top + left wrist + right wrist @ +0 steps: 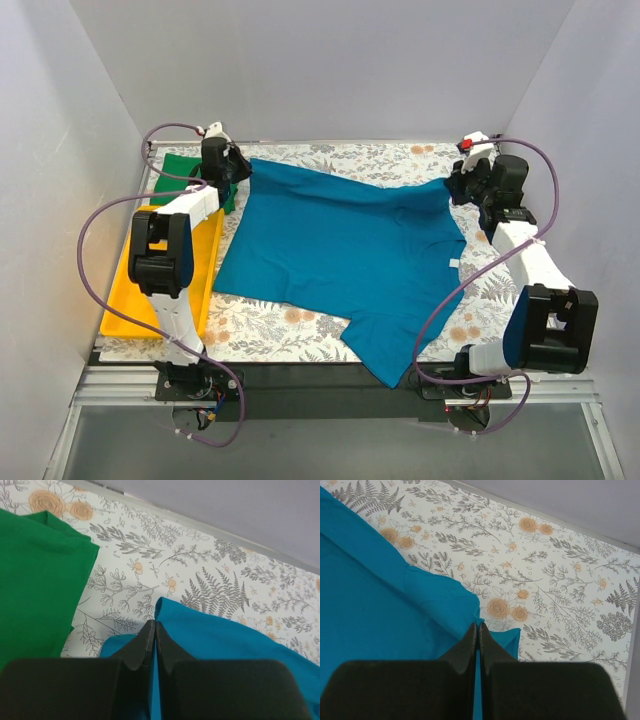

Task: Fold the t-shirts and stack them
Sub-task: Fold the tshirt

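**At the far edge: both grippers clamped on the teal shirt**

At 10 o'clock in the top view, the left gripper (154, 625) has its jaws pressed together on a far corner of the teal shirt (340, 250). Only a small lip of cloth shows past the tips. At 2 o'clock the right gripper (478, 626) is clenched the same way on the opposite far corner, again with little fabric beyond the fingers.

Both bites look shallow. A hard or uneven pull could likely slide a corner out, dropping that side and leaving a crooked fold.

From the two grips the shirt spreads toward the centre of the table (290, 325). It lies skewed, and one sleeve (385, 360) trails to 6 o'clock over the near edge. If the arms draw the far hem toward 6, that sleeve may bunch under the body or slip further off. It probably needs tucking in before the fold.

The green shirt (35, 580) lies just beside the left gripper, on its 9 o'clock side, apart from the teal cloth. A sweep that way could catch and drag it. Whether it rests on the far end of the yellow tray (140, 300) or on the table, I cannot tell. The tray runs along the 9 o'clock edge, close to the left arm's path.
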Robot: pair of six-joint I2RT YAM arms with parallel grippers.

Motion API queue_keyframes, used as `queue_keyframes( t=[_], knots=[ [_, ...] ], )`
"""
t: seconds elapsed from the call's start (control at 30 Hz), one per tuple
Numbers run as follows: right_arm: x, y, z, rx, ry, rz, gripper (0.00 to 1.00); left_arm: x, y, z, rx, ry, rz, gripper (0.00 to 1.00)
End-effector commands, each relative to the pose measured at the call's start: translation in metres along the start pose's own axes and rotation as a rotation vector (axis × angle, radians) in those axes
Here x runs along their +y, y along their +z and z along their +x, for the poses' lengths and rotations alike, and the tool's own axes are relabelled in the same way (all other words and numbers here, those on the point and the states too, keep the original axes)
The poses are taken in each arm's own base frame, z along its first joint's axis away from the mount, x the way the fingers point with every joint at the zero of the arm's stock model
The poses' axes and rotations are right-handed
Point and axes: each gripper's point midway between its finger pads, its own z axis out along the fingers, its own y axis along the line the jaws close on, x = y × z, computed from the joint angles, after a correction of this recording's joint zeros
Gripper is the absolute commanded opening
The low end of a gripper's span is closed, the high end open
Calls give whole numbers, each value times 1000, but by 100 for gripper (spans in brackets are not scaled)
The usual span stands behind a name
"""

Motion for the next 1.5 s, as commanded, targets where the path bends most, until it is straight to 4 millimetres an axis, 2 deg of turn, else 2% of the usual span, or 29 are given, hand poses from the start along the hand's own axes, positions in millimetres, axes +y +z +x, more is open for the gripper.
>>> queue_keyframes(
  t=[0.0, 0.4, 0.63, 0.9, 1.23, 1.47],
  knots=[
    [1, -10, -17, -66, -20, 5, 1, -18, -23, -39, -92, 3, 64, 0],
    [17, -27, -11, -72, -16, -28, 1, -6, -38, -38, -89, -2, 57, 0],
    [26, -34, -2, -55, -15, -51, 1, -2, -37, -37, -84, -4, 55, 0],
    [37, -41, 10, -40, -16, -87, 1, 1, -32, -30, -67, -5, 54, 0],
    [50, -47, 24, -23, -19, -137, 1, 11, -11, -19, -30, -12, 29, 0],
    [53, -50, 30, -12, -22, -139, 1, 17, -9, -11, -15, -14, 19, 0]
  ],
)
